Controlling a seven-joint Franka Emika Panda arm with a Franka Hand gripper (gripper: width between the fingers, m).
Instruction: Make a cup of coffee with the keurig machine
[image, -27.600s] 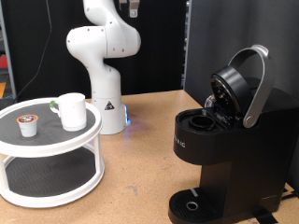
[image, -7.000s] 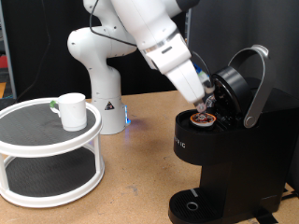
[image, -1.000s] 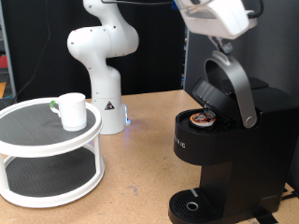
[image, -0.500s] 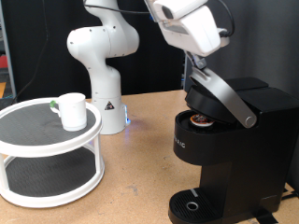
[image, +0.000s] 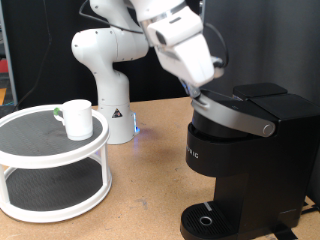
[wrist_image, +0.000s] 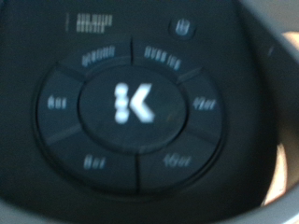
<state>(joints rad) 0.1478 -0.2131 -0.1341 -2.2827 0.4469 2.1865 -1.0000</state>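
Now jaws (image: 200, 92), grip state unclear, press the keurig machine (image: 240, 160) lid down; cup (image: 77, 118) sits apart

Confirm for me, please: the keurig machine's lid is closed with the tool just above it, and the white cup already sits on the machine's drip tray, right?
Not quite. The cup is on the top shelf of the white round stand, not on the drip tray, as the exterior view shows. Nor is the lid closed yet: the keurig machine has its lid still slightly raised, with the tool just above it.
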